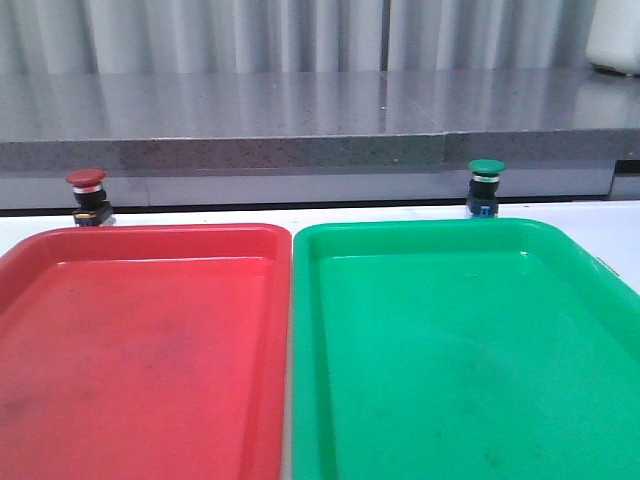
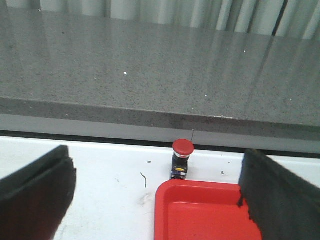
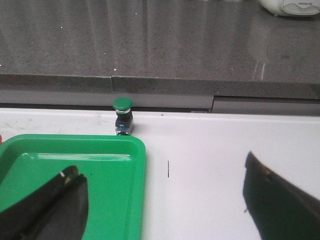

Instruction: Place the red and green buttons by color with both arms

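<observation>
Item one: we log the red button (image 1: 86, 196) upright on the white table (image 1: 20, 228), just behind the red tray (image 1: 140, 340). Item two: green button (image 1: 486, 187), likewise behind the green tray (image 1: 460, 340), seemingly touching its rim. Left gripper (image 2: 155, 200) and right gripper (image 3: 165, 200) both spread wide, holding nothing.

All you can see of your robot is the wrist cams' fingers: the left gripper (image 2: 155, 195) and right gripper (image 3: 165, 200) each show two chunky matte-black fingers (image 2: 35, 195) with rough, slightly frayed edges, with a couple of pale scuffs on the right's.
</observation>
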Robot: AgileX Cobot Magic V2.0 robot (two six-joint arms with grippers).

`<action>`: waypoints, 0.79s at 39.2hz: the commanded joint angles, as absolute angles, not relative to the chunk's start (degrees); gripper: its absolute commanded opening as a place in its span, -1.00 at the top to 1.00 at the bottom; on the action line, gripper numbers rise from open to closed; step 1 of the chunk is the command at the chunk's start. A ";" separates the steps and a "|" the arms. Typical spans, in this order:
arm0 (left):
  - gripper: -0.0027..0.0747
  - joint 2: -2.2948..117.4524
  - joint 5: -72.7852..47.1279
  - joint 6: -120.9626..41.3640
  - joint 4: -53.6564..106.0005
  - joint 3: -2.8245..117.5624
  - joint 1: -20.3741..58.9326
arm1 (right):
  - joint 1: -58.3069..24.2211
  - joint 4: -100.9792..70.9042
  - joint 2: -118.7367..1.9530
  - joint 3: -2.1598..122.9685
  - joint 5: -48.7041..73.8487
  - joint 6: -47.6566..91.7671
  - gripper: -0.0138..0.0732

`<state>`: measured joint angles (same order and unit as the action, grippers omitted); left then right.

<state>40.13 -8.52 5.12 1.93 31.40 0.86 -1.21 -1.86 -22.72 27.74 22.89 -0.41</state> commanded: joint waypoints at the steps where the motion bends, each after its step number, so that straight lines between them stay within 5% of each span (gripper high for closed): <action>1: -0.66 47.22 -3.32 4.90 2.03 36.63 3.58 | -0.80 -1.96 -23.53 29.84 17.90 0.00 -0.80; 11: -0.66 65.69 -8.48 4.90 -2.46 50.10 10.31 | -0.80 -1.96 -23.53 29.84 17.90 0.00 -0.80; 31: -0.66 103.34 -32.69 5.01 -6.98 87.38 9.47 | -0.80 -1.96 -23.53 29.84 17.90 0.00 -0.80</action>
<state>101.25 -31.05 4.80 -6.44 81.11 9.89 -1.21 -1.86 -22.72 27.74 22.89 -0.41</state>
